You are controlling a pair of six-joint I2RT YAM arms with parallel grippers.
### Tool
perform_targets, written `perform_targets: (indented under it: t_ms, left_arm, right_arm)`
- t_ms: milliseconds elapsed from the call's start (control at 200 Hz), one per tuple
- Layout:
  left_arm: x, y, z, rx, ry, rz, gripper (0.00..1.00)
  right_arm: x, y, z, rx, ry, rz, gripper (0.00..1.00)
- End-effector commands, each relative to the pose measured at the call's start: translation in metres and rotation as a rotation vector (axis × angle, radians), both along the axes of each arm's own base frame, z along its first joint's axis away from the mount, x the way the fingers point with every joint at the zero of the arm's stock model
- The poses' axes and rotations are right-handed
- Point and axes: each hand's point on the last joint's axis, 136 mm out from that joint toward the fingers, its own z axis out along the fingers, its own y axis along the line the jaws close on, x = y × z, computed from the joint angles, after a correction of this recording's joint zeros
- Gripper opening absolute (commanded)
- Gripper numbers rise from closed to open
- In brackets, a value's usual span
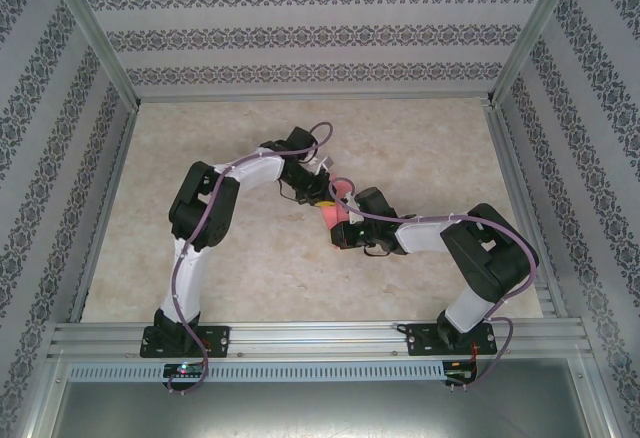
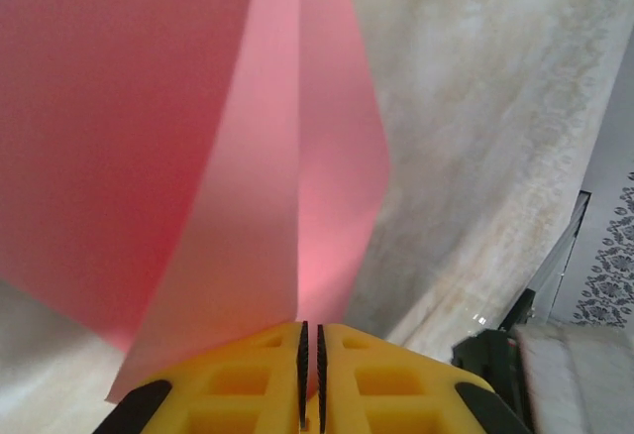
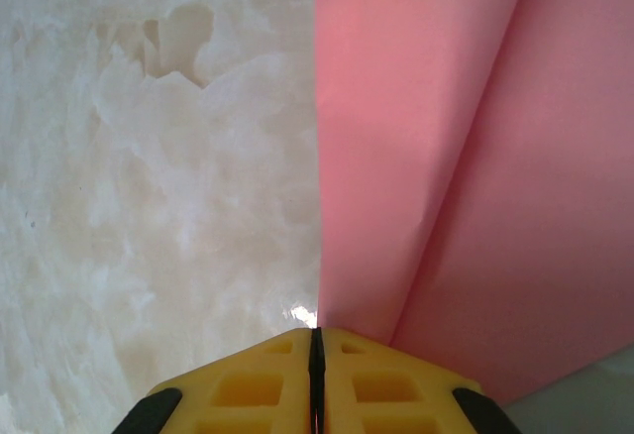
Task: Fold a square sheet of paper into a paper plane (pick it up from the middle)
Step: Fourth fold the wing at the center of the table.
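Observation:
The pink square sheet of paper [image 1: 340, 210] hangs above the table's middle, held between both arms. In the left wrist view the sheet [image 2: 238, 206] is folded, and a sharp crease runs down into my left gripper [image 2: 311, 327]. That gripper's yellow fingers [image 2: 248, 375] are pinched on the fold. In the right wrist view the paper [image 3: 446, 157] has a straight edge and a slanted crease that end at my right gripper [image 3: 316, 331], which is shut on it. From above, the left gripper [image 1: 322, 190] and right gripper [image 1: 345, 226] meet at the paper. I cannot tell whether it has a paper plane's shape.
A marbled beige table [image 1: 420, 158] lies under the arms. Aluminium rails [image 1: 300, 336] run along the near edge and up the sides. Patterned walls [image 1: 300, 28] close in the back and both flanks. Open tabletop lies to the left and right of the arms.

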Motion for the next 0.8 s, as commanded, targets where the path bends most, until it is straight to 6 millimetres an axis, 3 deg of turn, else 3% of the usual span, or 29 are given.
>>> perform_targets:
  t_ms: [0, 340, 794]
  left_arm:
    - [-0.002, -0.008, -0.014, -0.014, 0.02, -0.006, 0.15]
    - [-0.005, -0.001, -0.056, 0.07, 0.046, -0.003, 0.14]
    - [-0.008, 0.034, -0.096, 0.286, 0.039, -0.025, 0.14]
  right_arm:
    - [-0.029, -0.018, -0.036, -0.125, 0.109, 0.02, 0.11]
    - [-0.03, -0.017, -0.036, -0.125, 0.108, 0.025, 0.11]
    - [-0.05, -0.022, -0.033, -0.14, 0.121, 0.055, 0.11]
